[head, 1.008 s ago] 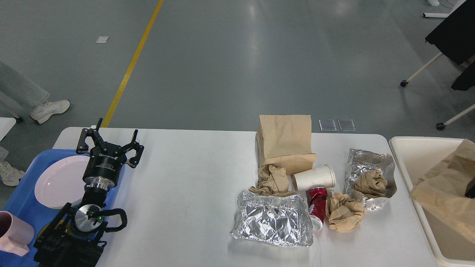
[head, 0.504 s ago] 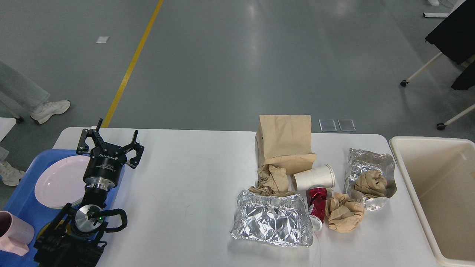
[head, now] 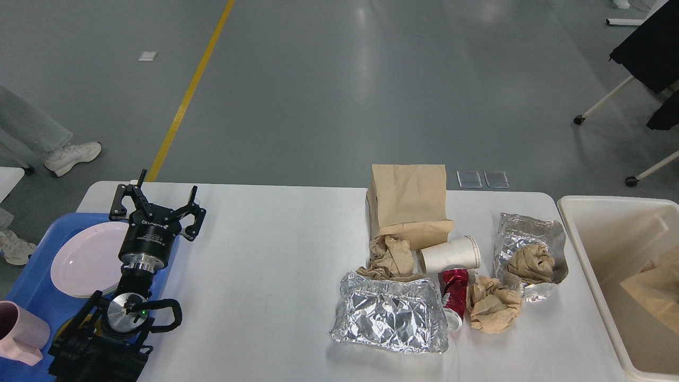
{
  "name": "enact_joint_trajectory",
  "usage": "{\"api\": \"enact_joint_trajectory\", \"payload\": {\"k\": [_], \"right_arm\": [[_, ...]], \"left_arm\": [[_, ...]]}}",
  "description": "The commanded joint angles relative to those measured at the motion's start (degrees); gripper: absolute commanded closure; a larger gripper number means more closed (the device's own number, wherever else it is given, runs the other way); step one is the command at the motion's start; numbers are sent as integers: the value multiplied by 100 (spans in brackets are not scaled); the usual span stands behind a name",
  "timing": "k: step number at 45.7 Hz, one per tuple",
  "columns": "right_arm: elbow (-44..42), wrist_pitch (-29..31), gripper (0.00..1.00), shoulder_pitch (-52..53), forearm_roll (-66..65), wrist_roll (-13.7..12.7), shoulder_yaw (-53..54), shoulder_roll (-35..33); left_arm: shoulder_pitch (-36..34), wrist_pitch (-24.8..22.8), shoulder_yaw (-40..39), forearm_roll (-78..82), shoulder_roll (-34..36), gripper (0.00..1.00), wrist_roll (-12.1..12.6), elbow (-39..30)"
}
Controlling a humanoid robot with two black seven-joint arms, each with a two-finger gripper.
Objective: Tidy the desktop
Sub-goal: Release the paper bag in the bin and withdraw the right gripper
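Here, brown paper bag (head: 650, 289) being lowered into cream bin, blue tray (head: 32, 286) with white plate (head: 85, 260), left gripper (head: 157, 204) jaws wide, empty

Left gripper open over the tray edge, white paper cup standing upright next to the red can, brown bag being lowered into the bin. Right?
One thing is off: the white paper cup is not upright. The head view shows it lying on its side, mouth toward the right, just behind the red can. The rest holds: the left gripper is open over the tray edge, and a brown bag is being lowered into the bin.
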Motion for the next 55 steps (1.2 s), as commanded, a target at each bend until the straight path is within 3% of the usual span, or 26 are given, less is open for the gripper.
{"api": "enact_joint_trajectory", "payload": {"k": [1, 36, 37, 38, 42, 55], "right_arm": [[0, -195, 100, -256, 8, -2, 41, 240], [35, -222, 98, -485, 35, -2, 59, 530], [35, -230, 84, -485, 35, 7, 67, 513], [27, -257, 62, -485, 43, 24, 85, 495], [26, -511, 3, -485, 43, 33, 85, 477], [44, -679, 0, -485, 52, 42, 76, 469]], "left_arm": [[0, 0, 0, 0, 0, 4, 0, 0], [-9, 0, 0, 0, 9, 4, 0, 0], [-9, 0, 0, 0, 9, 4, 0, 0], [-9, 0, 0, 0, 9, 3, 0, 0], [-9, 0, 0, 0, 9, 4, 0, 0], [-9, 0, 0, 0, 9, 4, 0, 0]]}}
